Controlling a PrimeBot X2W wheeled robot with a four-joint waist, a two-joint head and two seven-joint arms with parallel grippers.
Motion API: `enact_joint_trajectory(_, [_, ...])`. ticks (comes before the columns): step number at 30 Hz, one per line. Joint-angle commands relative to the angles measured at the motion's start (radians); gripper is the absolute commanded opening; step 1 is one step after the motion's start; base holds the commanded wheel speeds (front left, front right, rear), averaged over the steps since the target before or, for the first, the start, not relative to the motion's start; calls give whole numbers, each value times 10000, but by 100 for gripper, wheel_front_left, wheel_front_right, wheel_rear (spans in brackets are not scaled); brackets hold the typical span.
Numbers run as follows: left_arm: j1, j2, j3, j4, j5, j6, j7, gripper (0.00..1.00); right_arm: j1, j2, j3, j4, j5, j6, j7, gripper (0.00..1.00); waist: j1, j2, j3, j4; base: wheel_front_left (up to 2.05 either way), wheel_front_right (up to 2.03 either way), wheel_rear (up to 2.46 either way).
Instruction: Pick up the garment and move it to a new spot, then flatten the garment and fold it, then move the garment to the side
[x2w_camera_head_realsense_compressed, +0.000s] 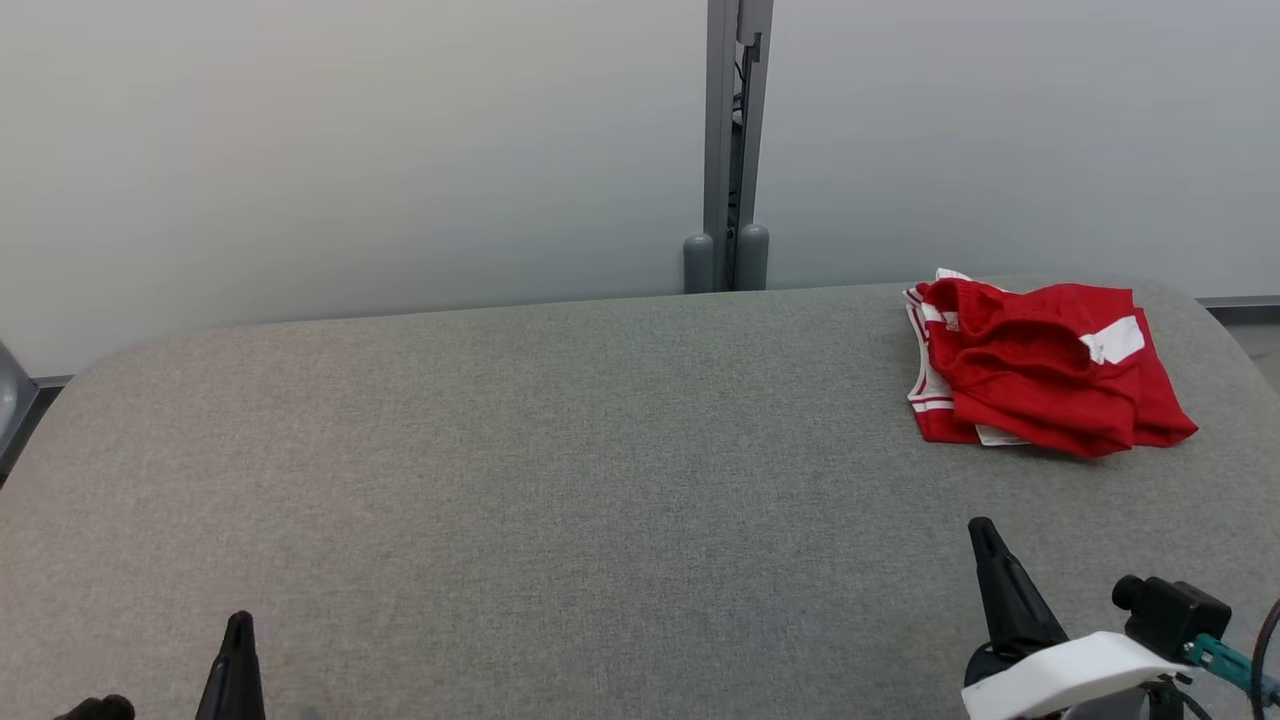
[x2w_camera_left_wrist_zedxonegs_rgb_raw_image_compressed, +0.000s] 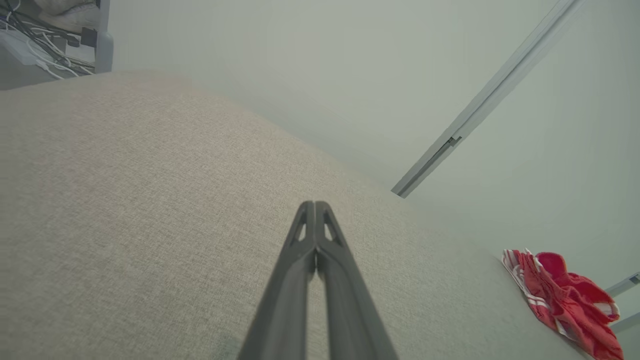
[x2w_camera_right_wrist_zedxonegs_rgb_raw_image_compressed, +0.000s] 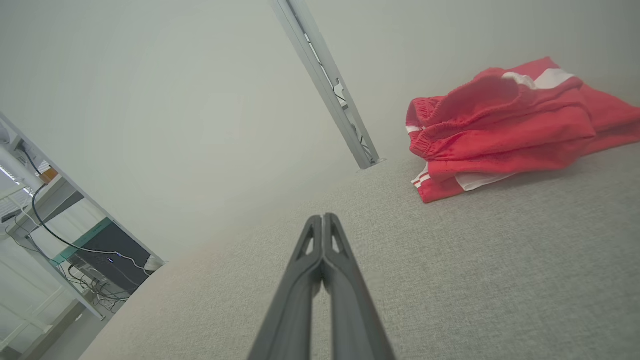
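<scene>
The garment (x2w_camera_head_realsense_compressed: 1040, 365) is a red piece of sportswear with white trim, lying crumpled at the far right of the grey fabric table (x2w_camera_head_realsense_compressed: 560, 470). It also appears at the lower right of the left wrist view as the garment (x2w_camera_left_wrist_zedxonegs_rgb_raw_image_compressed: 565, 300) and at the upper right of the right wrist view as the garment (x2w_camera_right_wrist_zedxonegs_rgb_raw_image_compressed: 510, 127). My left gripper (x2w_camera_head_realsense_compressed: 238, 622) is in the air at the near left edge, far from the cloth, shut and empty (x2w_camera_left_wrist_zedxonegs_rgb_raw_image_compressed: 315, 204). Closer to the cloth, at the near right, my right gripper (x2w_camera_head_realsense_compressed: 982, 528) is shut with nothing held (x2w_camera_right_wrist_zedxonegs_rgb_raw_image_compressed: 323, 217).
A pale wall panel stands behind the table, with a grey vertical post (x2w_camera_head_realsense_compressed: 735, 150) at its middle. Off the table's side, the right wrist view shows a desk with cables and a dark box (x2w_camera_right_wrist_zedxonegs_rgb_raw_image_compressed: 100, 255). The table's rounded far corners curve away at both sides.
</scene>
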Motion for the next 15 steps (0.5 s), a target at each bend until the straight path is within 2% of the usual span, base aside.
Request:
enact_joint_trajectory(1, [-397,73,209,-201,-309,17,124,0,-432,-40,95,-62,393,2,16,0,0,-1,9,6,0,0,0])
enact_joint_trajectory(15, [-656,92,1225,-476,-2178,90,1072,0,-1332,62,859,398,2779,2,112,0,0,-1,130,77,0,0,0])
